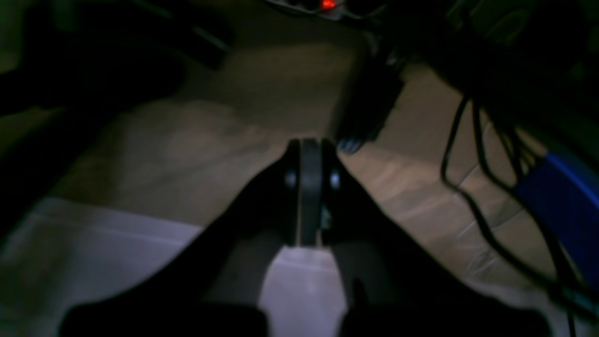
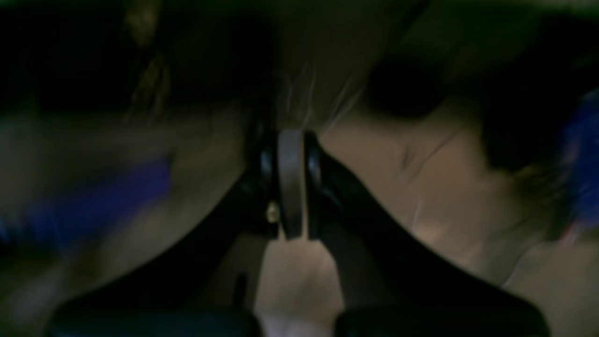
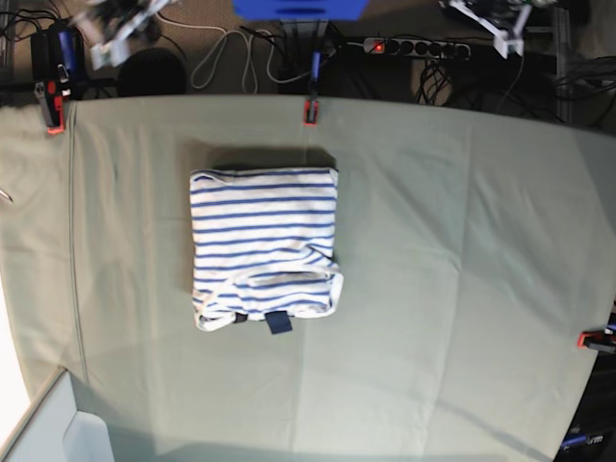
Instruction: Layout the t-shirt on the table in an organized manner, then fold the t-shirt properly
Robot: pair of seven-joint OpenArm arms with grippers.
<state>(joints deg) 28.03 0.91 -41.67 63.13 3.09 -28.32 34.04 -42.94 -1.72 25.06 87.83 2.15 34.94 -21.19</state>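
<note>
**Folded striped t-shirt lying on the table, both grippers closed and empty**

The soft white t-shirt with thin blue stripes [image 3: 263, 245] is seen in the base view folded into a compact, roughly square packet. It lies flat on the large table covered in pale grey-green cloth [image 3: 462, 250], left of the table's centre and nearer the far edge than the near one. A small dark blue tag [image 3: 278, 322] protrudes at the packet's near edge, and a curved hem is visible across its near part. Red clamps are fixed along the table's edges, one at the middle of the far edge [image 3: 310, 113], one at the far left corner [image 3: 54, 117] and one at the right edge [image 3: 597, 339].

In the left wrist view, the left gripper [image 1: 309, 154] is shown with its jaws pressed together and nothing held between them. In the dim, blurred right wrist view, the right gripper [image 2: 291, 145] is likewise seen closed on nothing. The shirt is touched by neither gripper.
</note>
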